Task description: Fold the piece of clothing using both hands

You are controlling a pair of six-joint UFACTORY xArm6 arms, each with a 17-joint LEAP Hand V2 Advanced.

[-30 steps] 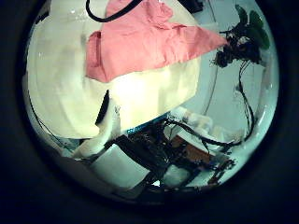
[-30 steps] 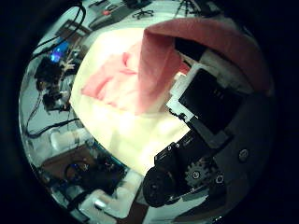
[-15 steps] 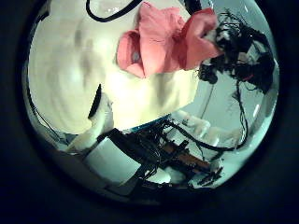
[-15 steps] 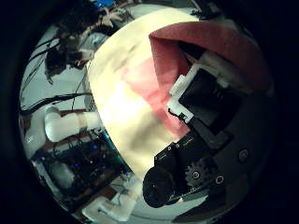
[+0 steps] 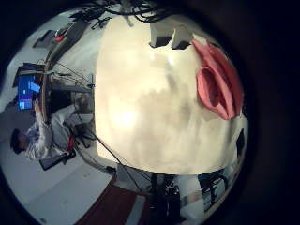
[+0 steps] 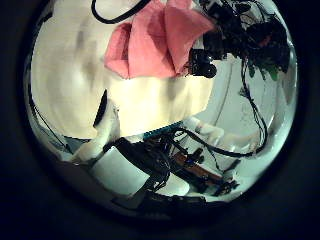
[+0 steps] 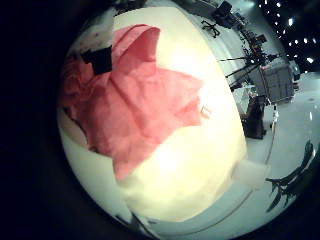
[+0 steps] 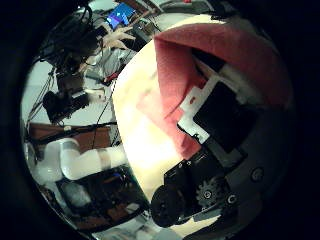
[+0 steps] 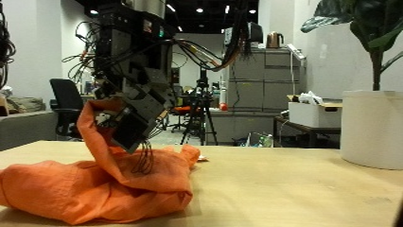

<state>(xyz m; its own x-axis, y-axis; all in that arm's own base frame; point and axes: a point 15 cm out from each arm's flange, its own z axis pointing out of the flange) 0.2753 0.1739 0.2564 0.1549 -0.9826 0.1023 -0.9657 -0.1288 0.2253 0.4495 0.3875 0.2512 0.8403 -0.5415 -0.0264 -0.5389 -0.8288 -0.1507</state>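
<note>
Orange garment (image 9: pixel 95 184) on the table (image 9: pixel 303 189), one edge pinched aloft by a hand (image 9: pixel 132 109).

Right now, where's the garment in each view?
Outside: garment heaped on the table, one edge lifted by a hand.
Left little-finger palm: bunched at the table's edge.
Left thumb palm: on the table, beside a hand.
Right little-finger palm: spread over the table.
Right thumb palm: draped over the right hand's fingers.
Shared landmark: the table.
</note>
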